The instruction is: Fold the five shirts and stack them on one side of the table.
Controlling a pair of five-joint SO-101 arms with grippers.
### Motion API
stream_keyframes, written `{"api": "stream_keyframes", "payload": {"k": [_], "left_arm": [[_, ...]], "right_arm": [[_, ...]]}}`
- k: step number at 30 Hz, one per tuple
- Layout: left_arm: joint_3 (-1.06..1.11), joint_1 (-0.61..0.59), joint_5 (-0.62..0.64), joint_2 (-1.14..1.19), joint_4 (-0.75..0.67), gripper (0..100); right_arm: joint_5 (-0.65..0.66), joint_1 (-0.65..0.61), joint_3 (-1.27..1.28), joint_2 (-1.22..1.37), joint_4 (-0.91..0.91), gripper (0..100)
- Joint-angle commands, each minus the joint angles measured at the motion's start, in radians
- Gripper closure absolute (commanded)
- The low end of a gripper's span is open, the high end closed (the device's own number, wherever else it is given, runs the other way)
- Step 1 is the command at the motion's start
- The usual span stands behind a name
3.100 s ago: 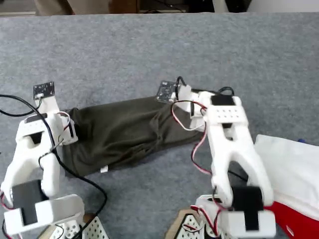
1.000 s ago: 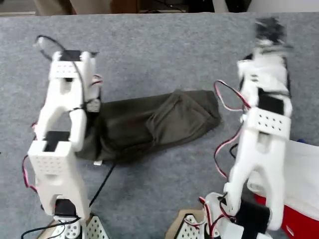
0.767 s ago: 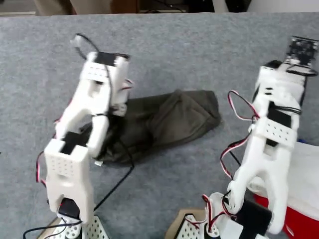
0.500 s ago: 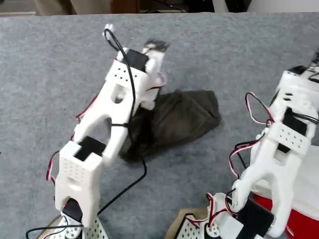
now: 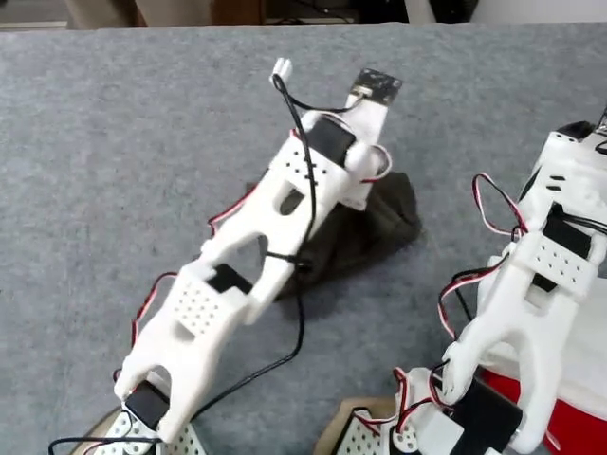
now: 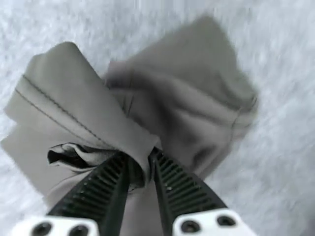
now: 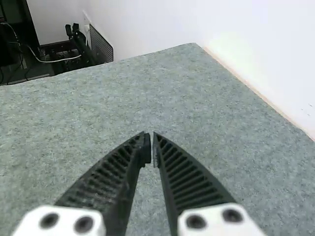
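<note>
Sweeping across the grey table [image 5: 114, 142], your left arm [image 5: 256, 275] has gone in the last three seconds from the 9 o'clock side to a long diagonal reach that ends just past centre toward 2 o'clock. Your right arm [image 5: 541, 284] has let go and pulled back to the 3 o'clock edge. That leaves the olive shirt [image 5: 394, 223] at roughly half its earlier length: it lay as a long band across the middle, and now it is a short, thick bundle just off centre toward 3 o'clock, its 9 o'clock end carried over onto the 3 o'clock one. I'd call the crosswise fold nearly made. It still wants laying flat, releasing, and a trip to the white shirt [image 5: 596, 351] and red shirt [image 5: 574, 428] lying at 4 o'clock beside the right arm's base. Now the textures. The table is a felt-like nap, matte and grippy. The olive cloth is soft knit, limp, with a stitched hem line running along the raised flap, and it is puckering into rounded ridges, not crisp creases. Your left gripper [image 6: 140, 162] is clamped on that flap, ribbed black jaws pinching a doubled edge. Your right gripper [image 7: 149, 142] hangs above bare table, jaws drawn together on nothing.
</note>
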Motion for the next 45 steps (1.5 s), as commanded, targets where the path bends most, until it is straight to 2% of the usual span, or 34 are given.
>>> {"api": "stream_keyframes", "payload": {"k": [1, 8, 13, 24, 28, 31, 34, 37, 42, 45], "left_arm": [[-0.167, 0.038, 0.035, 0.03, -0.035, 98], [-0.31, 0.1, 0.035, 0.125, -0.051, 98], [-0.321, 0.092, 0.037, 0.165, -0.117, 98], [-0.322, 0.101, 0.037, 0.166, -0.12, 97], [-0.322, 0.11, 0.049, 0.166, -0.112, 86], [-0.338, 0.1, 0.141, 0.162, -0.081, 76], [-0.419, 0.054, 0.176, 0.136, -0.014, 73], [-0.534, -0.031, 0.132, 0.105, 0.057, 76], [-0.559, -0.23, 0.0, 0.019, 0.163, 99], [-0.508, -0.365, -0.014, -0.004, 0.166, 98]], "right_arm": [[-0.002, 0.007, -0.054, -0.038, -0.023, 96.6], [0.0, -0.012, -0.07, 0.01, -0.023, 96.6], [0.0, -0.01, -0.074, 0.013, -0.023, 96.6], [0.0, -0.012, -0.074, 0.015, -0.02, 96.6], [0.0, -0.013, -0.074, 0.015, -0.018, 96.6], [0.0, -0.016, -0.073, 0.015, -0.017, 96.6], [0.003, -0.042, -0.074, 0.007, 0.015, 96.6], [0.084, -0.105, -0.116, 0.007, 0.13, 96.7], [0.362, -0.328, -0.213, 0.013, 0.391, 96.8], [0.497, -0.484, -0.283, 0.033, 0.54, 96.8]]}}
